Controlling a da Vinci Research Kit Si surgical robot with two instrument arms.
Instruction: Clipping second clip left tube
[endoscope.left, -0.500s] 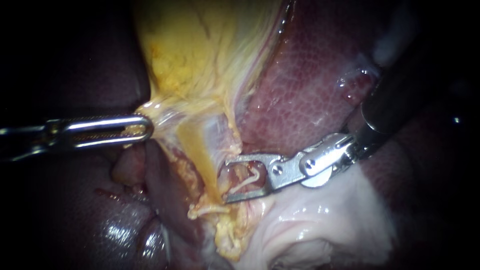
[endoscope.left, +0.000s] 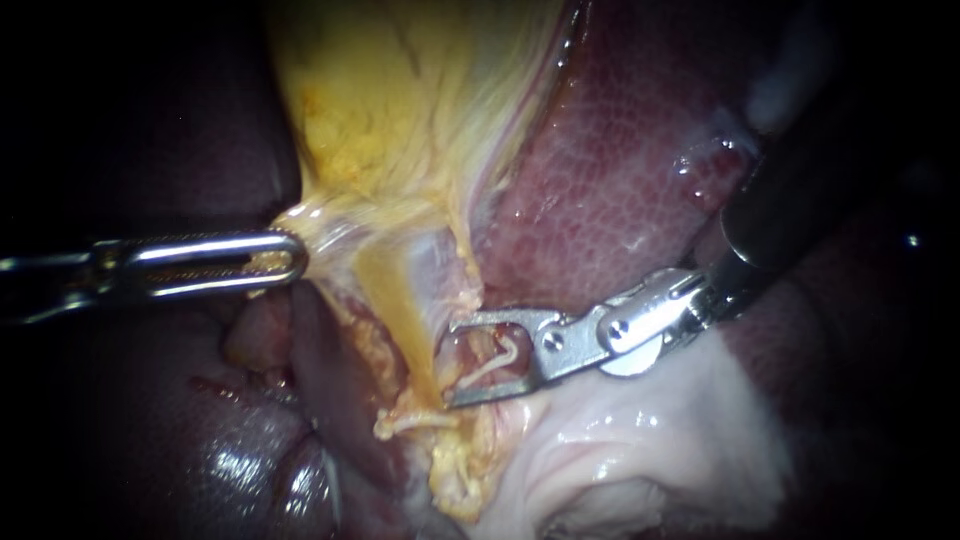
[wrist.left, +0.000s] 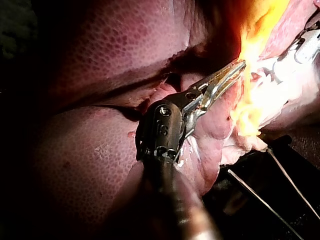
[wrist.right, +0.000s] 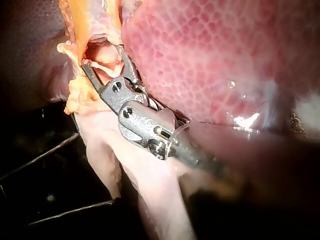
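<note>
Endoscope view. The gallbladder (endoscope.left: 400, 90) appears as a yellow, fibrous, tapering sheet. It narrows downward into ragged, fatty strands beside the mottled, dark red liver (endoscope.left: 620, 170), whose surface is wet and finely lobulated.

The left instrument (endoscope.left: 285, 255) is polished metal with slotted jaws. These jaws are clamped together on the gallbladder's narrow lower edge, and yellow tissue shows through the slot. In the left wrist view the same jaws (wrist.left: 239, 66) are serrated and closed, with their tips buried in that yellow tissue.

The right instrument (endoscope.left: 455, 362) has flat, hinged steel jaws standing apart. Between them lies a thin, pale, curved clip. It crosses the gap at the foot of the gallbladder, and neither jaw presses on it. The right wrist view shows the same arrangement (wrist.right: 100, 55).

Smooth, white, glistening pale membranous tissue (endoscope.left: 640, 430) lies under the right instrument.
</note>
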